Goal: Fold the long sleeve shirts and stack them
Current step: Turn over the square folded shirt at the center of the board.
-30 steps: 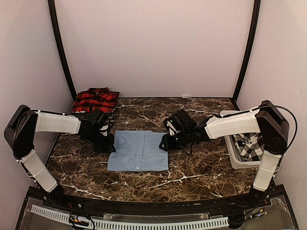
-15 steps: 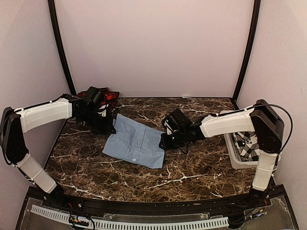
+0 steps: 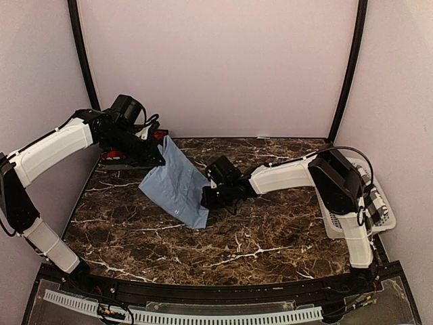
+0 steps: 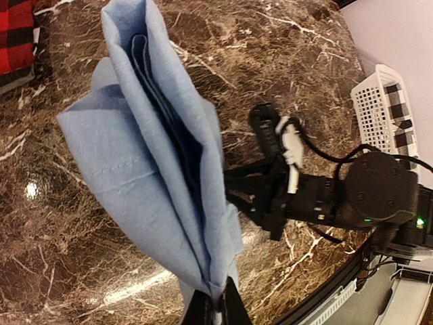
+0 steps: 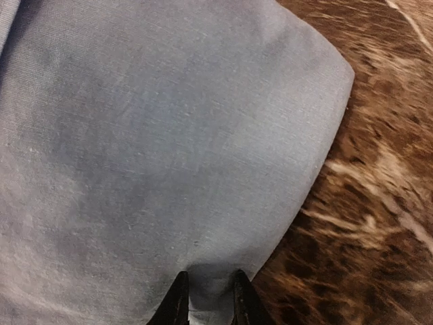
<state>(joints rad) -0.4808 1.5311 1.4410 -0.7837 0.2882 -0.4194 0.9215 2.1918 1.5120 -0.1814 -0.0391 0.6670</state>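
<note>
Okay, I see left fingers pinching the folded light blue shirt, held tilted above the counter, just beside the red plaid shirt.

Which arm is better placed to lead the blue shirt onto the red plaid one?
Likely left. The left gripper holds the blue shirt by its raised edge, right beside the red plaid shirt; the right gripper is parted at the low edge, farther away.

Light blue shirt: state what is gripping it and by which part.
Only the left arm holds the folded light blue shirt: the left gripper has its jaws shut on the middle of the left edge, while the right gripper's jaws are parted at the right edge.
</note>
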